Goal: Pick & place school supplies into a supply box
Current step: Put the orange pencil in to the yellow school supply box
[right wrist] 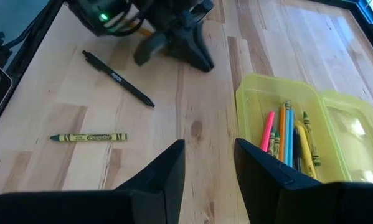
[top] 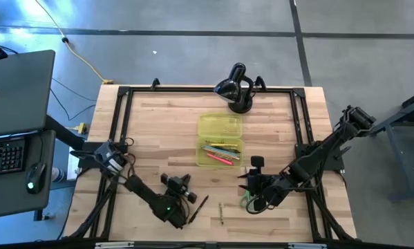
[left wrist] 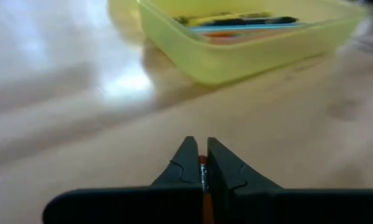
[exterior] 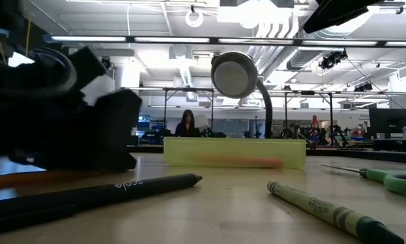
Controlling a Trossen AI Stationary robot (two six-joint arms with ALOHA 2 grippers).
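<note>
The supply box (top: 219, 142) is a yellow-green case lying open mid-table, with several pencils and pens (right wrist: 289, 134) inside. On the table near the front lie a black pen (right wrist: 118, 79) and a green crayon (right wrist: 88, 137). Green-handled scissors (exterior: 386, 179) lie to the right. My left gripper (left wrist: 198, 144), near the table's front left of the box, is shut on a thin orange pencil (left wrist: 203, 167). Raised over the scissors' area, my right gripper (right wrist: 208, 155) stands open and holds nothing. My left gripper pinches the orange pencil (left wrist: 203, 169) between its two fingers. The fingers come at a shallow slant, pointing toward the box. In the low view the pencil's shaft (exterior: 26, 179) shows at table level beneath the gripper; whether it is lifted clear I cannot tell.
A black domed device (top: 236, 86) on a stand sits at the table's far edge behind the box. A black frame (top: 124, 124) runs around the tabletop. The box's open lid (top: 219, 126) lies on its far side.
</note>
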